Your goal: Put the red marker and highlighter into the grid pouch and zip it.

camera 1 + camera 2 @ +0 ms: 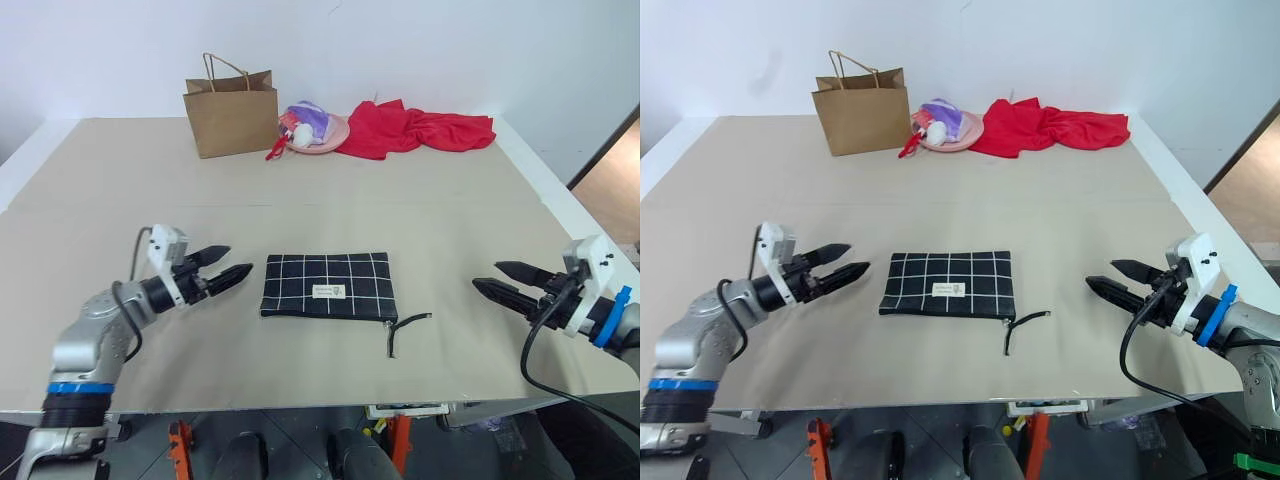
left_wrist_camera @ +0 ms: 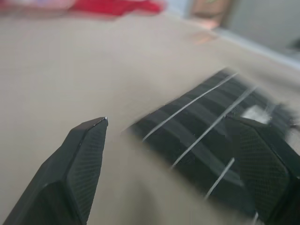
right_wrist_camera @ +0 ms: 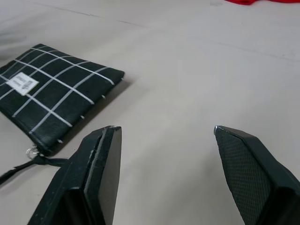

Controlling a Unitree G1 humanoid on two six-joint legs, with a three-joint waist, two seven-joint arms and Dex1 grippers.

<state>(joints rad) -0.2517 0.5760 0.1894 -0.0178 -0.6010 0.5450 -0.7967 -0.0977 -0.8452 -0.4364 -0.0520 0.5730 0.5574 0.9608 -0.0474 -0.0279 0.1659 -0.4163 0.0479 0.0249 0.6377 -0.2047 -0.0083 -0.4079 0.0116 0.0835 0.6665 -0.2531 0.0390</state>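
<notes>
Black-and-white, the pouch (image 1: 326, 286) lay flat mid-table, seemingly zipped, cord (image 1: 405, 331) trailing. Left gripper (image 1: 222, 270) beside it and right gripper (image 1: 503, 281) well apart both stood spread, empty. Task looked finished; next, only withdrawal.

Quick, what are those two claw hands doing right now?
Left gripper: open, holding nothing, beside the grid pouch.
Right gripper: open, holding nothing.

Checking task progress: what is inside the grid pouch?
The grid pouch lies flat on the table; its fabric hides whatever it holds. No marker or highlighter is seen on the table around it.
</notes>
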